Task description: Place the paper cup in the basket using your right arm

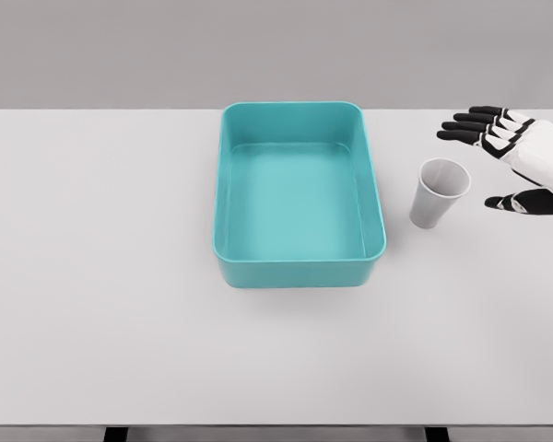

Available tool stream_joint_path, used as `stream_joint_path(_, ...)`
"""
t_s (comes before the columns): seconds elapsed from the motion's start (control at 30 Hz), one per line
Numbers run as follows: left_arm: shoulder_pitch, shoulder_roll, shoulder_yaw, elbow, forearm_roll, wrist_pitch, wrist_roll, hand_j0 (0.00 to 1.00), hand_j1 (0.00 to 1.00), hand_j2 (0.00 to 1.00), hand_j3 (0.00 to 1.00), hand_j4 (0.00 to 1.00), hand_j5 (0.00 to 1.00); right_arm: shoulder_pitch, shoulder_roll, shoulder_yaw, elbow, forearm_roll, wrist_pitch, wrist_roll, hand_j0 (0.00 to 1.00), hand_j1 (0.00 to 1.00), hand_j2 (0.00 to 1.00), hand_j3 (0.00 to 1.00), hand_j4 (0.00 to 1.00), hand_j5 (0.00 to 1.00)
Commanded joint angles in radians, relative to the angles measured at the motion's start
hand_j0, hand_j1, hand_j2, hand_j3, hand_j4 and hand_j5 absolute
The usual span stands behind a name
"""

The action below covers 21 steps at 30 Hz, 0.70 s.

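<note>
A white paper cup (438, 192) stands upright on the table, just right of the teal basket (298, 270). The basket is a rectangular tub with nothing in it. My right hand (487, 166) comes in from the right edge, a little to the right of the cup and apart from it. Its black fingers (475, 124) are spread toward the cup and its thumb (521, 202) points left below them; it holds nothing. The left arm does not show.
The white table (101, 276) spans the view, its front edge near the bottom of the picture. Nothing else lies on it.
</note>
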State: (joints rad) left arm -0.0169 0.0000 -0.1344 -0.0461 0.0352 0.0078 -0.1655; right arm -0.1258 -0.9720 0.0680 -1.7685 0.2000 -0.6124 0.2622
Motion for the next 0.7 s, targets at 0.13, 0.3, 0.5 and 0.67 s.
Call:
stream_joint_path(0.13,0.000,0.000,-0.001,0.000,0.000,0.000,0.000,1.00,1.00,1.00,1.00,1.00,1.00,0.002,0.062,-0.013,0.003,-0.002,0.002,0.000,1.00,1.00,1.00,1.00,1.00,1.00)
stream_joint_path(0.3,-0.002,0.000,-0.001,0.000,0.000,0.000,0.000,1.00,1.00,1.00,1.00,1.00,1.00,0.006,0.251,-0.158,0.009,-0.017,0.002,0.290,1.00,1.00,1.00,1.00,1.00,1.00)
stream_joint_path(0.5,0.000,0.000,-0.001,0.000,0.000,0.000,0.000,1.00,1.00,1.00,1.00,1.00,1.00,0.018,0.273,-0.172,0.009,-0.278,0.095,0.349,1.00,1.00,1.00,1.00,1.00,1.00)
stream_joint_path(0.67,0.000,0.000,0.001,0.000,0.000,0.000,0.000,1.00,1.00,1.00,1.00,1.00,1.00,0.009,0.274,-0.180,0.043,-0.298,0.278,0.349,1.00,1.00,1.00,1.00,1.00,1.00)
